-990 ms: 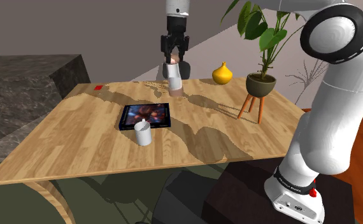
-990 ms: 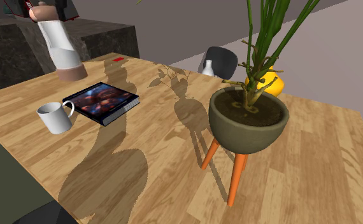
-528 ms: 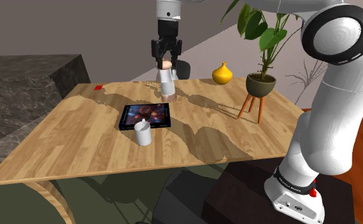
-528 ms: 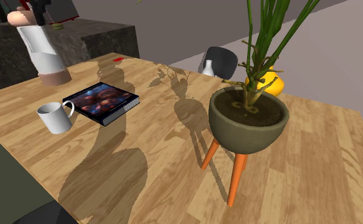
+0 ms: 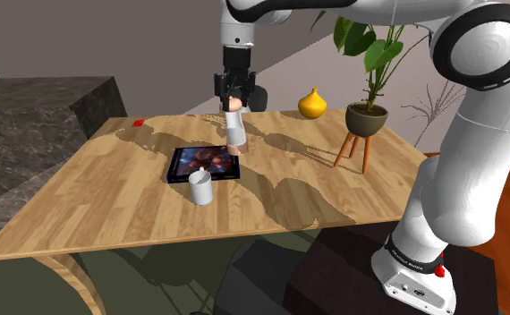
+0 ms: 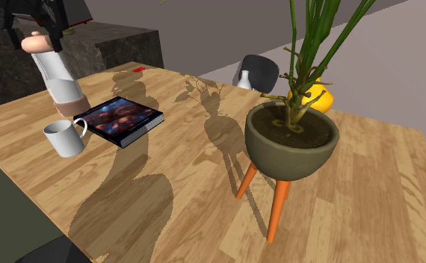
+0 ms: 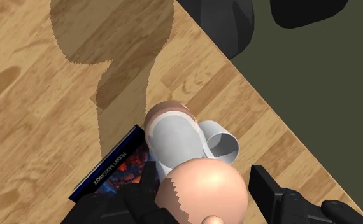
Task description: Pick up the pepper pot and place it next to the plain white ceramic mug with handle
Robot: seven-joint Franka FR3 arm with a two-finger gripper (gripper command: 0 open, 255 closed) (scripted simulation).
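Observation:
The pepper pot (image 5: 234, 130) is a tall white cylinder with a pinkish-tan base and rounded top. My gripper (image 5: 233, 97) is shut on its top and holds it slightly tilted in the air, by the near right corner of a dark picture book (image 5: 205, 163). The plain white mug (image 5: 200, 188) stands on the wooden table (image 5: 110, 206) just in front of that book. In the second exterior view the pot (image 6: 56, 75) hangs behind the mug (image 6: 63, 138) with the gripper (image 6: 34, 30) above it. Along the gripper (image 7: 202, 186), the pot (image 7: 174, 139) sits between book (image 7: 113, 173) and mug (image 7: 223, 144).
A yellow gourd-shaped vase (image 5: 311, 104) and a potted plant on orange legs (image 5: 367, 121) stand toward the shoulder view's right. A small red item (image 5: 138, 123) lies at the far left corner. A dark stone counter (image 5: 29, 125) borders the table's left side. A dark chair (image 6: 260, 71) stands beyond the far edge.
The gripper has carried the pepper pot off the far part of the table, leftward and nearer in the shoulder view, to beside the book's near right corner, closer to the mug.

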